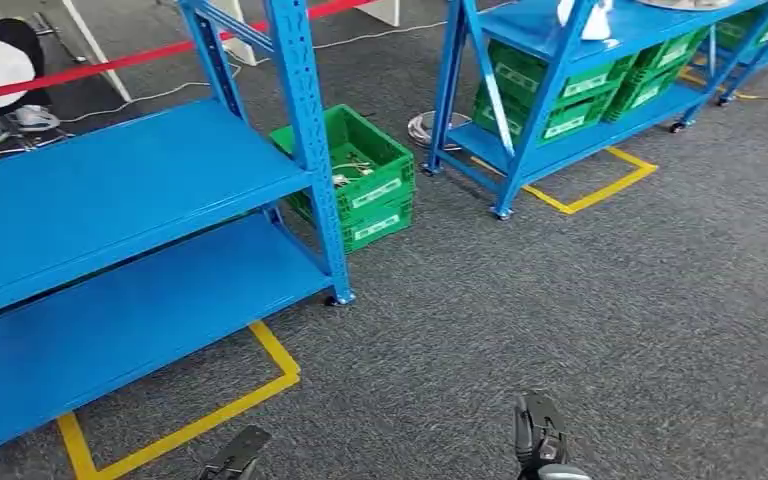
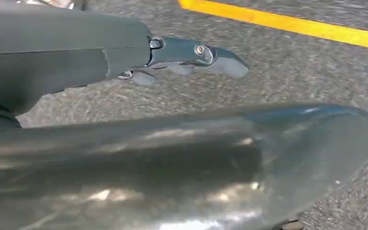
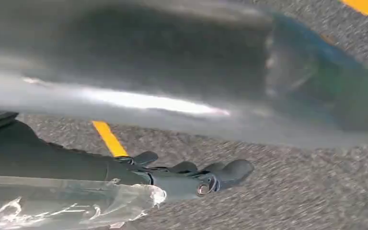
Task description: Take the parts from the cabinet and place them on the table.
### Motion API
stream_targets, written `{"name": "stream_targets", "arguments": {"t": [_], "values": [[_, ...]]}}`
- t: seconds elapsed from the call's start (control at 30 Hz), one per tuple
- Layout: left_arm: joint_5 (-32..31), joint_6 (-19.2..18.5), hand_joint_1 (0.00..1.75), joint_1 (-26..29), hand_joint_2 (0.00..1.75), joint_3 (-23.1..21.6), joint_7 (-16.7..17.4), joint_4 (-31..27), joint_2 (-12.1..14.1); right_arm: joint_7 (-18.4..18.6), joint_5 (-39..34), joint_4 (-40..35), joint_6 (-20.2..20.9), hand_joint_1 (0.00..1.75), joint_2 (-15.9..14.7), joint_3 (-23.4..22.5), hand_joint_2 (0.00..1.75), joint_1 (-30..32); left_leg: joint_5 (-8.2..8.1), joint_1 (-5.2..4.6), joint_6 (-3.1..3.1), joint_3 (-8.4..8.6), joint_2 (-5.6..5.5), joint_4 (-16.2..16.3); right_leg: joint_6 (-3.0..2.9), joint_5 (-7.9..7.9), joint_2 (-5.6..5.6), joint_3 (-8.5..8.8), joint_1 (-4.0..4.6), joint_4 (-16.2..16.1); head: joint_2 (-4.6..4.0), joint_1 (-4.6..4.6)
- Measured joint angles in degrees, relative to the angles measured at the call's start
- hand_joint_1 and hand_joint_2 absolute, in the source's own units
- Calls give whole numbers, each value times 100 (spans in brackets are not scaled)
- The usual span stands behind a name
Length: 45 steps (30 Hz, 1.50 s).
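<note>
Blue shelving [image 1: 110, 190] is seen at the left, both boards bare. Green crates [image 1: 355, 175] (parts inside) are stacked on the carpet [image 1: 560, 300] beside its post. Both hands, left [image 2: 191, 55] and right [image 3: 191, 175], are held empty over carpet, fingers loosely extended.

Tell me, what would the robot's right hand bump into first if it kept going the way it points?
Probably just the carpet. The right hand points ahead over bare floor; nothing else seems to lie in line, though depth is unclear.
</note>
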Motion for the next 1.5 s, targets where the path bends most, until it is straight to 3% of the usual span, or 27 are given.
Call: {"name": "stream_targets", "arguments": {"t": [0.03,0.07,0.1,0.2,0.23,0.27,0.3,0.37,0.43,0.5,0.53,0.57,0.6,0.73,0.8,0.87,0.93,0.97,1.03,1.07,1.1,1.23,1.3,1.33,1.4,1.43,1.5], "values": [[0,2,0,-1,0,0,0,0,-7,0,-13,0,-7,0,0,11,0,-4,-4,12,-27,7,-86,10,5,281,167,274,-28,-590,0,2],[-4,2,0,-4,0,0,0,0,-4,0,-18,0,-9,0,0,26,0,-6,-6,11,-72,-9,-152,16,10,232,512,405,-73,-837,0,2],[-18,0,0,-19,0,0,0,0,0,0,-18,0,-13,0,0,31,0,-12,-1,4,-104,-56,-214,66,-15,233,540,444,-84,-924,0,-9],[-17,0,0,21,0,0,0,0,2,15,-20,0,-28,0,0,46,0,-20,83,63,-239,-102,-374,-23,-127,263,382,419,-19,-891,0,-9],[-15,2,0,28,0,0,0,0,15,20,-26,0,-33,0,11,64,0,-25,57,64,-259,-118,-310,-1,-196,302,277,439,-66,-952,0,0],[-15,9,0,24,0,0,0,0,2,11,-33,-4,-39,0,9,87,0,-36,-52,8,-282,-176,60,125,-229,309,221,445,-53,-972,0,-47],[-15,15,0,-1,0,0,0,0,2,13,-42,-4,-44,0,7,103,0,-35,-276,10,-302,-352,261,466,-263,313,135,441,-39,-974,0,-81],[-15,17,0,-24,0,0,0,0,2,17,-72,-4,-57,0,-2,131,0,-10,-704,21,-328,-784,385,1386,-284,299,-63,437,-15,-974,0,-79],[-15,17,0,4,0,0,0,0,4,17,-92,-2,-70,0,-2,138,0,-4,-742,25,-343,-957,404,1777,-288,293,-245,439,-11,-973,0,-79],[-15,20,0,13,0,2,0,0,11,17,-94,-2,-70,0,-2,149,0,-17,-330,24,-330,-607,443,1139,-274,283,-402,448,-12,-973,0,-79],[-17,20,0,6,0,2,0,0,11,20,-103,-2,-70,0,-2,158,0,-18,-115,18,-314,-321,552,637,-261,275,-470,465,-12,-973,0,-79],[-17,22,0,-1,0,2,-4,0,11,24,-112,-2,-72,0,-2,175,0,-18,3,-4,-286,-61,864,219,-239,262,-524,487,6,-973,0,-81],[-22,22,0,-28,0,2,-7,0,9,26,-116,-2,-74,0,-2,186,0,-10,-59,-56,-270,51,1024,-47,-186,221,-581,460,66,-922,0,-101],[-33,22,0,12,0,2,-7,0,13,35,-125,-2,-92,0,-7,234,0,-12,-31,-37,-118,-15,712,-23,-76,192,-823,531,61,-961,0,-61],[-33,22,0,6,0,2,-7,0,9,31,-127,-2,-92,0,-7,258,0,-19,-6,10,-51,-16,589,-28,-9,-88,-237,343,9,-549,0,-6],[-33,20,0,-10,0,0,-7,0,-4,33,-133,-2,-96,0,-9,269,0,-9,-2,15,-28,-23,422,-28,15,-543,-70,-116,9,440,0,11],[-33,19,0,10,0,2,-7,0,0,35,-133,-2,-96,0,-11,271,0,1,0,14,-28,-20,256,-25,19,-616,-57,-372,9,888,0,13],[-33,20,0,17,0,2,-7,0,4,35,-136,-2,-96,0,-11,271,0,0,2,19,-31,-14,167,-22,14,-444,-56,-315,4,715,0,15],[-46,17,0,12,0,2,-7,0,0,35,-140,-2,-94,0,-11,275,0,-11,2,42,-65,1,-21,-14,6,116,42,120,-25,-236,0,15],[-50,17,0,10,0,2,-7,0,-2,35,-144,-2,-92,0,-11,275,0,-17,-5,57,-105,2,-99,-1,25,321,274,349,-65,-728,0,22],[-50,17,0,9,0,2,-7,0,2,35,-153,-2,-90,0,-11,278,0,-29,-3,43,-157,-29,-155,12,33,195,613,409,-108,-838,0,20],[-50,-2,0,30,0,2,-7,2,7,37,-208,-2,-79,0,-11,282,0,-21,77,102,-307,-131,-412,-6,-114,244,396,417,-77,-867,0,13],[-48,-2,0,27,0,2,-7,2,7,35,-212,-2,-85,0,-7,284,0,-32,-116,43,-342,-261,127,249,-196,259,240,443,-83,-900,0,-48],[-50,-2,0,0,0,2,-7,2,7,35,-214,-2,-85,0,-11,284,0,-22,-323,41,-360,-456,275,627,-221,257,147,442,-64,-900,0,-57],[-50,-2,0,-23,0,2,-7,2,7,35,-214,-2,-85,0,-22,284,0,12,-678,44,-368,-901,395,1515,-244,241,-63,440,-31,-900,0,-55],[-50,-5,0,-12,0,2,-7,2,7,35,-214,-2,-85,0,-24,284,0,14,-700,44,-367,-1004,407,1723,-256,233,-152,441,-21,-899,0,-59],[-48,-7,0,14,0,2,-7,2,13,35,-214,-2,-85,0,-24,284,0,3,-385,39,-335,-805,416,1369,-259,220,-301,457,-6,-899,0,-59]]}}
